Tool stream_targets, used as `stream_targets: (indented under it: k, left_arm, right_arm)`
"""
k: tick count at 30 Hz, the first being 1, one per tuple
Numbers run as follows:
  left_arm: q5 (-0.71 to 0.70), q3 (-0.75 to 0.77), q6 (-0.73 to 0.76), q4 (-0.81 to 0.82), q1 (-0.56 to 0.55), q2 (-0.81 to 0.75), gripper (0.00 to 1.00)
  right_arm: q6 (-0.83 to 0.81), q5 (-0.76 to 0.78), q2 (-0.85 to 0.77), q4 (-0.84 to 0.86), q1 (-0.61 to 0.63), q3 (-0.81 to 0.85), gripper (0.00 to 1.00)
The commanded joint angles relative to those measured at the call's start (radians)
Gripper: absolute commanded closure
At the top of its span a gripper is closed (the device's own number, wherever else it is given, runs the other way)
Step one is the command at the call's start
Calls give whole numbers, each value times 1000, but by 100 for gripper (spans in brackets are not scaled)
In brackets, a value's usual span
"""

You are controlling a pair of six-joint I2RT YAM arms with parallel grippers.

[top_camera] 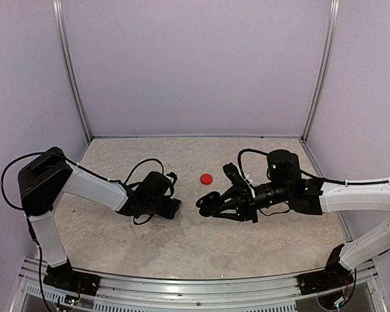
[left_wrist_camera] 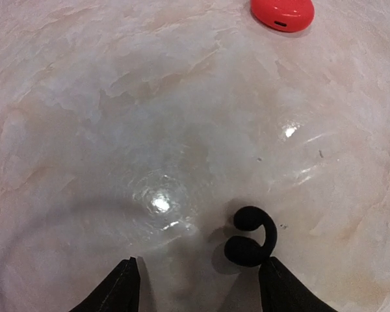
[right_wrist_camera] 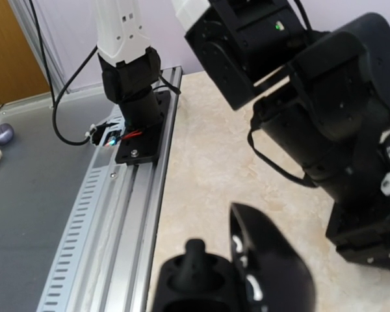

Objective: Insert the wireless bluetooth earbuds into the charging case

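From above, my left hand [top_camera: 174,207] lies low over the middle of the table [top_camera: 182,250], and my right hand [top_camera: 203,203] points at it from the other side, the two tips near each other but apart. A red case [top_camera: 207,178] sits closed just behind them, touching neither. There is bare marble-patterned table behind the case as far as the pale walls [top_camera: 195,65], and more in front, up to the metal rail [top_camera: 195,292] at the near edge. The side walls stand close to both of my elbows.

Through my left wrist, my left hand [left_wrist_camera: 198,281] is released, its two dark fingertips [left_wrist_camera: 120,292] spread wide just above the table [left_wrist_camera: 104,130]. The black earbud [left_wrist_camera: 250,237], two round lobes joined by a curved hook, lies on the table just inside the right-side fingertip, untouched. The red case [left_wrist_camera: 283,13] is well ahead at the top edge, with glossy, glare-spotted table between.

Through my right wrist, my right hand [right_wrist_camera: 231,283] is clenched. A glossy black shape [right_wrist_camera: 273,260] lies at its fingers, but I cannot tell whether it is gripped. My left arm [right_wrist_camera: 325,104] fills the space on the right. The table edge, the rail [right_wrist_camera: 110,208] and a grey floor [right_wrist_camera: 26,214] lie on the left.
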Motion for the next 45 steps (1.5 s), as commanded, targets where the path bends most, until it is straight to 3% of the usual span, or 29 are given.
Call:
stream_targets:
  k: [1,11,18,22,31,45]
  left_arm:
    - [-38,-31,24,-65,47,-43,38]
    - [-4,-81,168,-1,63,-121,41]
    - [268,-108,191,133,139,-209,45]
    - [332,-30,205,101,190,-170,48]
    - [391,96,226,47,215,-26,54]
    - [351,110,209,11,215,54,59]
  right_arm:
    - [-8,-8,12,12,-12,-7,100]
    - [-10,-15,16,9,-18,-4,100]
    - [-11,-26,25,11,-18,3,100]
    - [-14,-32,29,6,-19,11,100]
    - [-14,-21,11,-3,-20,7,100]
    - [-13,-17,3,1,-21,2,100]
